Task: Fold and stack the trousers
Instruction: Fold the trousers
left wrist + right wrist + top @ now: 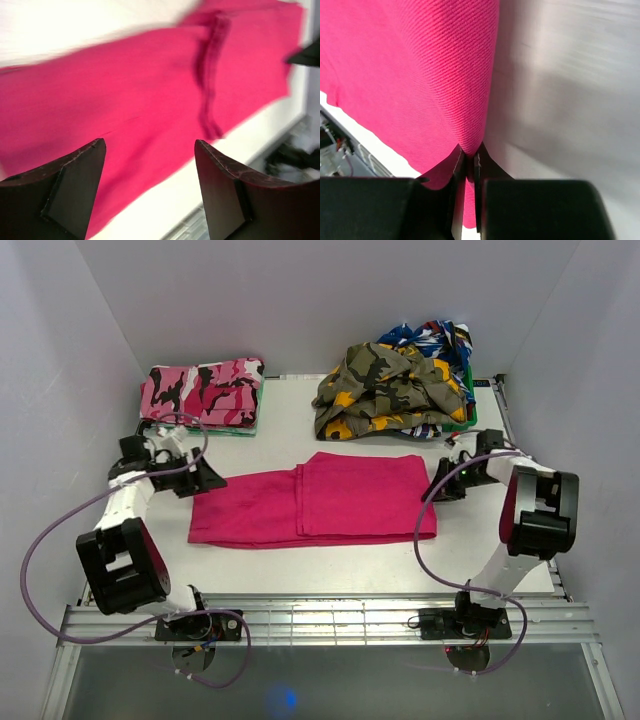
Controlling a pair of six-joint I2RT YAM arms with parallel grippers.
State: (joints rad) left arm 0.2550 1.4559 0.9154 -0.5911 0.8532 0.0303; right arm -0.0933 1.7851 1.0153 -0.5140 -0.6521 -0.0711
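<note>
The magenta trousers lie flat in the middle of the table, the right part doubled over in a second layer. My left gripper is at their left end. In the left wrist view it stands open above the pink cloth, with nothing between its fingers. My right gripper is at the trousers' right edge. In the right wrist view it is shut on a pinch of the trousers' edge, and the fabric rises into the jaws.
A folded pink-black-white camouflage pair lies at the back left. An olive-yellow camouflage garment is heaped on a green basket with blue patterned cloth at the back right. Walls close in on three sides.
</note>
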